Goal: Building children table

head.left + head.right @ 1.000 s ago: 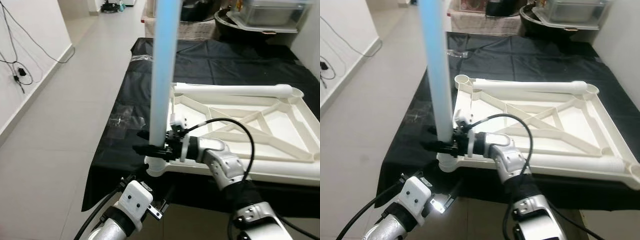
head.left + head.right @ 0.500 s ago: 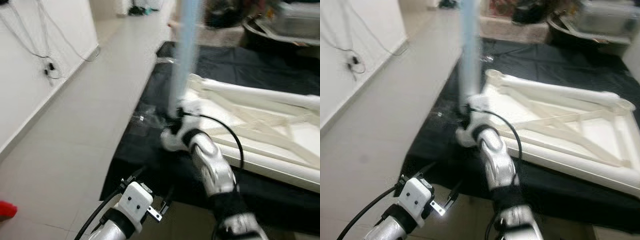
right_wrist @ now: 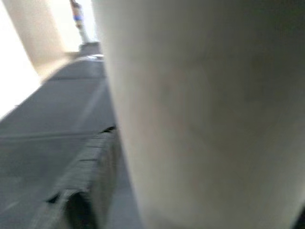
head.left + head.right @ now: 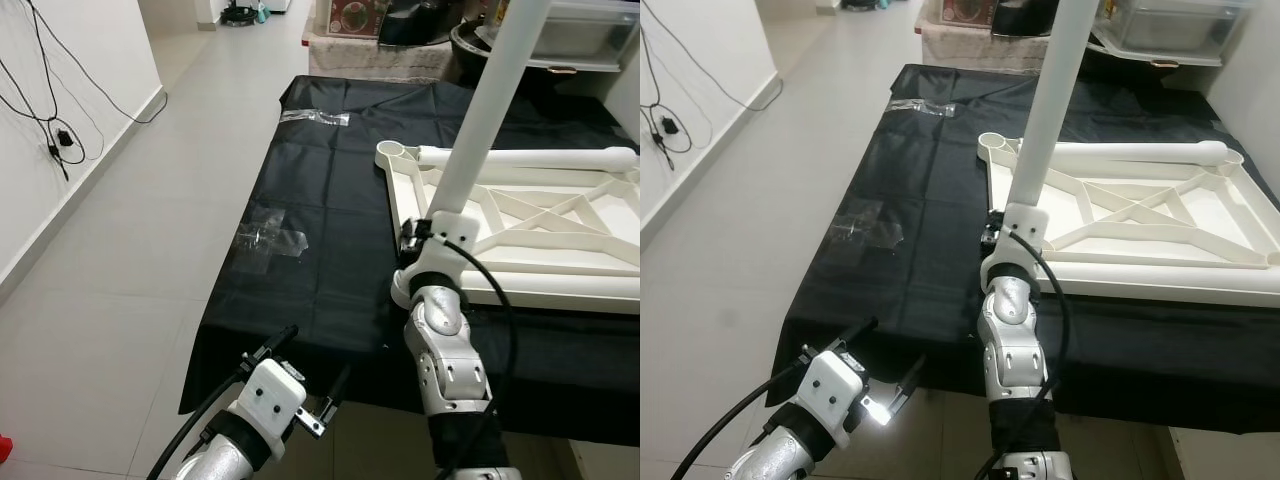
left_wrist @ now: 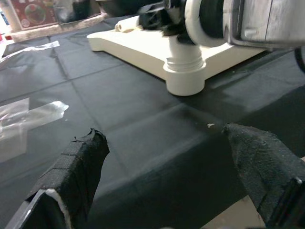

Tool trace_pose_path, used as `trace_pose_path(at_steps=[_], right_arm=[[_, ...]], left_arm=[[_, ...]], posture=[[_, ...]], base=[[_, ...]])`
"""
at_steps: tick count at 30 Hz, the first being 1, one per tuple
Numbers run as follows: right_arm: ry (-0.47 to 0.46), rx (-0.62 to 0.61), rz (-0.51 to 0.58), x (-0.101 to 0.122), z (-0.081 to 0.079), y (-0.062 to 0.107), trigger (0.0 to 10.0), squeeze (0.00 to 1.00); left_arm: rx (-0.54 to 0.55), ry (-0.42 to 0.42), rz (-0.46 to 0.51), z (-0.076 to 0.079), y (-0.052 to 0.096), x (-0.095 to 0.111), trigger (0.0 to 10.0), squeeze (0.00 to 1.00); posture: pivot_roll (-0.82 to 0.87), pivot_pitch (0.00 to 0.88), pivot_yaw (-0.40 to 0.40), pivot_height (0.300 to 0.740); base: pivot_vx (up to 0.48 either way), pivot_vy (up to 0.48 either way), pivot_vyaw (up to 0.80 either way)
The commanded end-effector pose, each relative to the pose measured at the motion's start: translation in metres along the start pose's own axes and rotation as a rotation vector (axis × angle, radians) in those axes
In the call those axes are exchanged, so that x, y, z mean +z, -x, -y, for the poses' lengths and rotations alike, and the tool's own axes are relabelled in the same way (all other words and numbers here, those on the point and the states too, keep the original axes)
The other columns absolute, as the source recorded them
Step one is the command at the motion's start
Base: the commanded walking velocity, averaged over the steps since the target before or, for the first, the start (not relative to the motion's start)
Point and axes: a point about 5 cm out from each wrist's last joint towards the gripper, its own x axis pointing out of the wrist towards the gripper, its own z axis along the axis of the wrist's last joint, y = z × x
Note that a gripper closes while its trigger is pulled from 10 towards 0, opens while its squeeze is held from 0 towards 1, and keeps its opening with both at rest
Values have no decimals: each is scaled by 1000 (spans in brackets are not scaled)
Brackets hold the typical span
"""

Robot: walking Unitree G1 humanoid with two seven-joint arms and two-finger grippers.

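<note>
While right pincer [image 4: 412, 243] grips leg [image 4: 478, 105] at tabletop [image 4: 560, 285] corner, left pincer [image 5: 167, 157] wide.

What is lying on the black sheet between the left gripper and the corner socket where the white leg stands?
Only a small whitish scrap lies on the black sheet between the left gripper and the corner socket, as the left wrist view shows. The right gripper holds the white leg there.

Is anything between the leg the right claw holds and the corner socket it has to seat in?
Nothing visible does. The right claw grips the white table leg low down, and the leg's base already sits in the corner socket of the upturned tabletop, leaning away from vertical.
</note>
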Motion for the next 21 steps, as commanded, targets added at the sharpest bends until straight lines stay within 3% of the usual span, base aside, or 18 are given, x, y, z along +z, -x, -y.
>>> trace_pose_path(at_steps=[1, 2, 3, 4, 5, 7, 8, 9, 12, 16, 21], right_arm=[[-63, 185, -3, -2, -23, 1, 10000, 0], [-63, 185, -3, -2, -23, 1, 10000, 0], [-108, 271, -22, -2, -25, -1, 10000, 0], [-99, 495, -38, 1, -27, -1, 10000, 0], [-99, 495, -38, 1, -27, -1, 10000, 0], [-61, 739, -99, 0, -25, 0, 10000, 0], [-61, 739, -99, 0, -25, 0, 10000, 0], [-34, 855, -139, -2, -22, 1, 10000, 0], [-18, 930, -167, -2, -21, 2, 10000, 0], [57, 1267, -283, 0, -19, 5, 10000, 0], [43, 1422, -307, 0, -27, 7, 10000, 0]], left_arm=[[-6, 7, -37, 2, 2, -7, 10000, 0], [-6, 7, -37, 2, 2, -7, 10000, 0], [-6, 8, -37, 2, 2, -7, 10000, 0], [-8, 9, -37, 2, 2, -8, 10000, 0], [-8, 9, -37, 2, 2, -8, 10000, 0], [-9, 9, -38, 2, 2, -8, 10000, 0], [-9, 9, -38, 2, 2, -8, 10000, 0], [-10, 9, -37, 2, 2, -8, 10000, 0], [-10, 9, -37, 2, 2, -8, 10000, 0], [-7, 4, -38, 1, 2, -8, 10000, 0], [-6, 4, -39, 1, 2, -8, 10000, 0]], posture=[[89, 159, -48, 740], [89, 159, -48, 740], [89, 159, -48, 740], [87, 160, -45, 740], [87, 160, -45, 740], [86, 159, -49, 740], [86, 159, -49, 740], [89, 161, -48, 740], [89, 161, -48, 740], [97, 160, -49, 740], [104, 161, -50, 740]], base=[[0, 0, 0], [0, 0, 0], [0, 0, 0], [0, 0, 0], [0, 0, 0], [0, 0, 0], [0, 0, 0], [0, 0, 0], [0, 0, 0], [0, 0, 0], [0, 0, 0]])
